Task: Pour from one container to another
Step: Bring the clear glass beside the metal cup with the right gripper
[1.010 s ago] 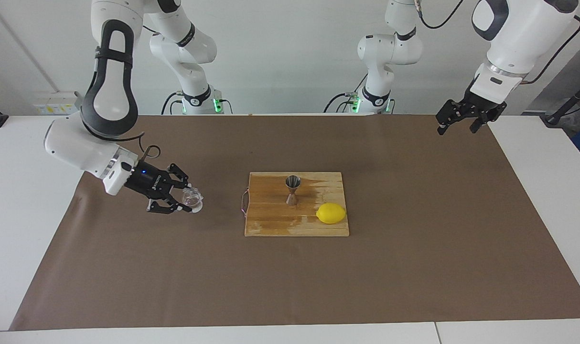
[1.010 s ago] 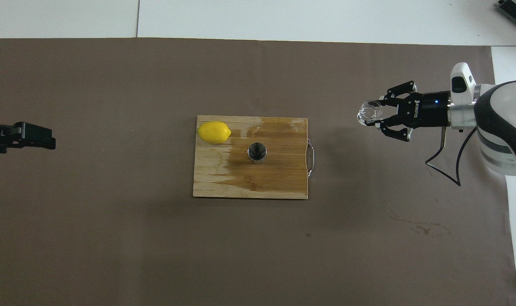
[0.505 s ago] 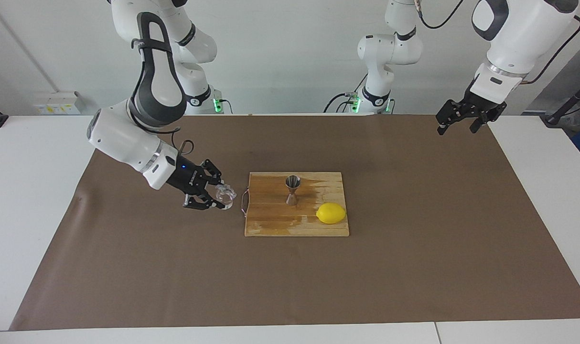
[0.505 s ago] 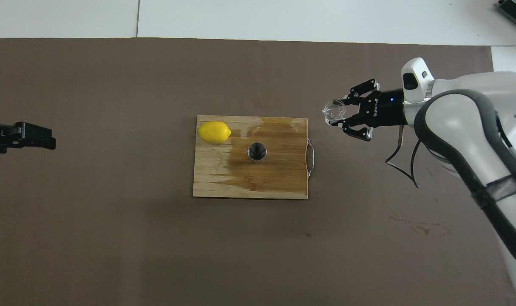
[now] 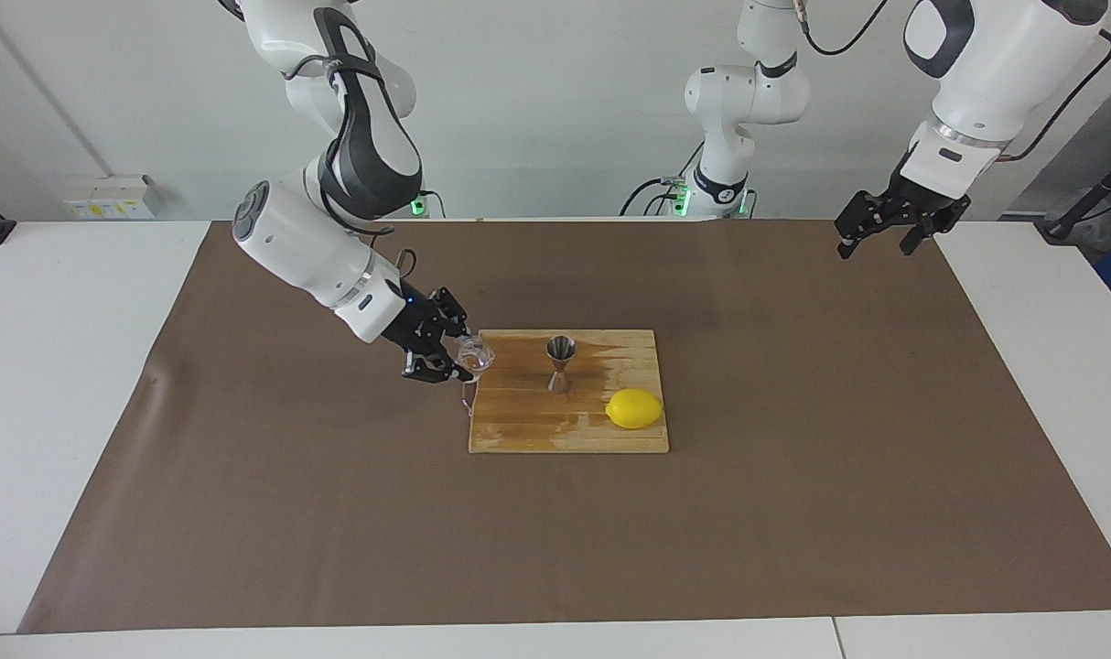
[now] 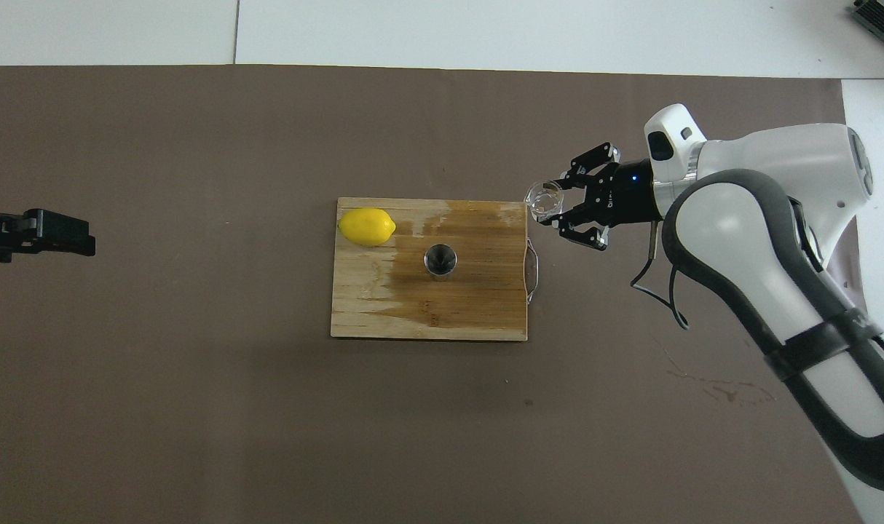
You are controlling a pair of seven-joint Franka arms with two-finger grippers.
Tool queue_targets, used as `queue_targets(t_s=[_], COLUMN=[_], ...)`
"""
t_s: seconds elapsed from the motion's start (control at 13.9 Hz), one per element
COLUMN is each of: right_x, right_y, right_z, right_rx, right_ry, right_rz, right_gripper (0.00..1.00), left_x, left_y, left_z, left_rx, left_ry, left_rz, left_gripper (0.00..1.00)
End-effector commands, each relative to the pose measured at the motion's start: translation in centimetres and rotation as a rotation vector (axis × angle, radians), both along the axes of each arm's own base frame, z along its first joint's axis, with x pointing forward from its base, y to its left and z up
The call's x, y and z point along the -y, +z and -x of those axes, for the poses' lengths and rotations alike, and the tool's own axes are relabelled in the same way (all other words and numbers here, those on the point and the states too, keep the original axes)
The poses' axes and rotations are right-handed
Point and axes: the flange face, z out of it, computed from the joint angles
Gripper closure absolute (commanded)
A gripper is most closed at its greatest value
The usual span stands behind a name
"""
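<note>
My right gripper (image 5: 462, 361) (image 6: 558, 203) is shut on the small clear glass cup (image 5: 474, 354) (image 6: 544, 200). It holds the cup upright in the air, over the edge of the wooden cutting board (image 5: 519, 428) (image 6: 384, 314) at the right arm's end. The steel hourglass jigger (image 5: 560, 363) (image 6: 440, 260) stands upright in the middle of the board, apart from the cup. My left gripper (image 5: 876, 245) (image 6: 78, 236) hangs open and holds nothing, over the mat's edge at the left arm's end of the table, where that arm waits.
A yellow lemon (image 5: 634, 408) (image 6: 367, 226) lies on the board's corner, farther from the robots than the jigger and toward the left arm's end. A wire handle (image 6: 533, 269) sticks out of the board's edge below the cup. A brown mat (image 5: 336, 531) covers the table.
My right arm has carried the glass cup from over the mat at its own end of the table to the board's edge, closer to the jigger. The left arm has not moved.
</note>
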Motion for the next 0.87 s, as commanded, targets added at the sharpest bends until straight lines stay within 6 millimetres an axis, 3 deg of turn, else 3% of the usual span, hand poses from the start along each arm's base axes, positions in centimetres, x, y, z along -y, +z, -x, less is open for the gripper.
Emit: queue_targets(t_s=[0.0, 0.36, 0.79], right_x=[-1.4, -5.1, -8.1], right_y=[0.5, -1.5, -1.2], right_z=[1.7, 4.0, 5.4], right_rx=[-0.018, -0.036, -0.062], right_ry=[-0.028, 0.008, -0.009], right_rz=[0.030, 0.059, 0.150], right_gripper=[0.86, 0.86, 0.85], left_x=[-0.2, -0.2, -0.2], left_y=[0.0, 0.0, 0.0], left_z=[0.8, 0.8, 0.8], left_rx=[-0.007, -0.007, -0.007], left_ry=[0.011, 0.011, 0.011], left_rz=[-0.018, -0.018, -0.018], left_gripper=[0.00, 0.00, 0.00])
